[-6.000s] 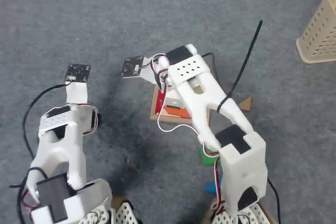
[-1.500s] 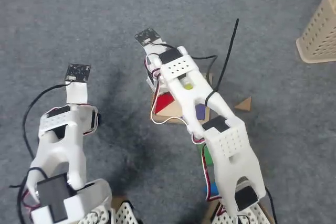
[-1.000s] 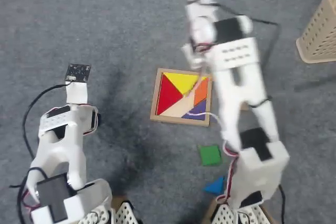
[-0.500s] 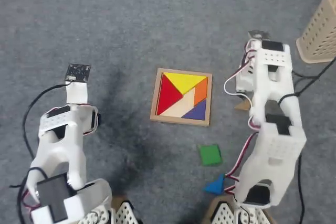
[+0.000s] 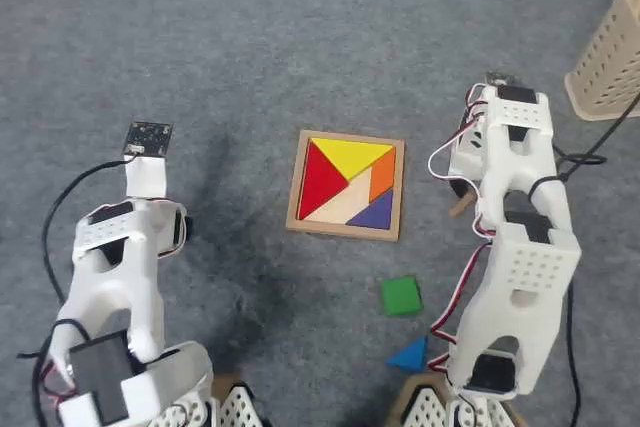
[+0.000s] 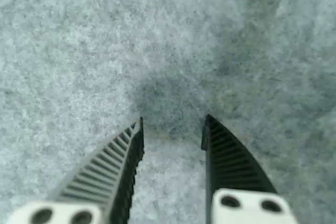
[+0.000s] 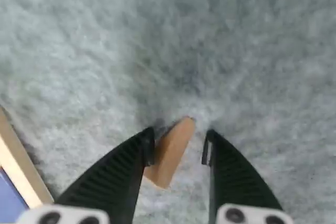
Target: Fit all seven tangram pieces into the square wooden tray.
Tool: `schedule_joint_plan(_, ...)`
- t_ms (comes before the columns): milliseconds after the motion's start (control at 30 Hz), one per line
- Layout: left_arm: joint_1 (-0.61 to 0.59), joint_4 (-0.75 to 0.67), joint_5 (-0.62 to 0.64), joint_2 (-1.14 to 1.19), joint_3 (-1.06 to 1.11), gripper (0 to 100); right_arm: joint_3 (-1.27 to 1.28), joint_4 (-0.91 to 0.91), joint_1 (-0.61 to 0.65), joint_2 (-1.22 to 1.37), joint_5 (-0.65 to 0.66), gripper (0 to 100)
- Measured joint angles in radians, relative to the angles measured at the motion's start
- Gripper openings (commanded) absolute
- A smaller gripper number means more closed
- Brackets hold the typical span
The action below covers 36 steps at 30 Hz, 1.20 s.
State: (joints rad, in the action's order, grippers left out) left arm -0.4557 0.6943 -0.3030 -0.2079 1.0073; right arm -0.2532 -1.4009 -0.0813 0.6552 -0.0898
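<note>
The square wooden tray lies mid-table and holds red, yellow, orange, cream and purple pieces. A green square and a blue triangle lie loose on the carpet in front of it. A tan wooden triangle rests just right of the tray. My right gripper is open and low over it, one finger on each side of the piece. The tray's edge shows beside that gripper. My left gripper is open over bare carpet, far left of the tray, on the left arm.
A beige perforated tower stands at the far right edge. Grey carpet covers the table. The right arm stretches along the right side, with cables hanging toward the tray.
The right arm swung from over the tray out to its right and came down around the tan triangle. The tray's pieces now show uncovered. The left arm has not moved.
</note>
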Motion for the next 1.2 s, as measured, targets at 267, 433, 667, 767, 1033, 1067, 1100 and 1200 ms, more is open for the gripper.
schedule_joint_plan(267,0.0,0.0,0.0,0.0,0.0,18,-0.044,-0.011,0.003,0.015,-0.002,0.6)
schedule_joint_plan(433,0.0,0.0,0.0,0.0,0.0,18,-0.147,-0.098,0.023,0.049,0.0,0.6)
schedule_joint_plan(667,0.0,0.0,0.0,0.0,0.0,18,-0.434,-0.295,0.203,0.049,0.006,0.6)
schedule_joint_plan(767,0.0,0.0,0.0,0.0,0.0,18,-0.499,-0.31,0.321,0.044,0.034,0.6)
schedule_joint_plan(1033,0.0,0.0,0.0,0.0,0.0,18,-0.512,-0.264,0.465,0.074,0.183,0.6)
schedule_joint_plan(1067,0.0,0.0,0.0,0.0,0.0,18,-0.512,-0.259,0.462,0.091,0.183,0.6)
schedule_joint_plan(1100,0.0,0.0,0.0,0.0,0.0,18,-0.512,-0.258,0.46,0.104,0.183,0.6)
schedule_joint_plan(1200,0.0,0.0,0.0,0.0,0.0,18,-0.512,-0.256,0.463,0.133,0.183,0.6)
